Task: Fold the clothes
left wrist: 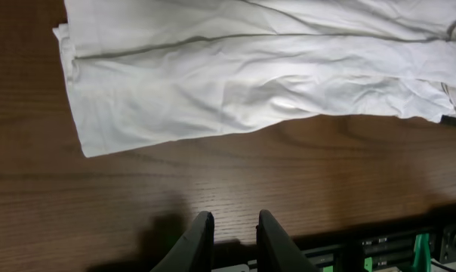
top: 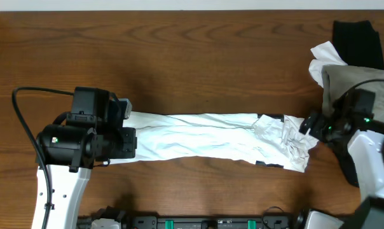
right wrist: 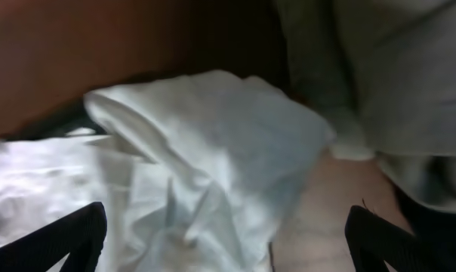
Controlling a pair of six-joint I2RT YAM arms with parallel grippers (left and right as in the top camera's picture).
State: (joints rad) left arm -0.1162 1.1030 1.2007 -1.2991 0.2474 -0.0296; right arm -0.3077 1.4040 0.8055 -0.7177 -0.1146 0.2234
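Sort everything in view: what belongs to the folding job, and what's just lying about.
Job: white T-shirt, laid out as a long strip; grey-beige garment; black garment; crumpled white cloth beside them.
Just lying about: black cable by the left arm; equipment rail along the near edge.

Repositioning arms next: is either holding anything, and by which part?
Nothing is held: right fingers stand wide open at the crumpled end of the thin white T-shirt; left fingers hang empty over the wooden table.
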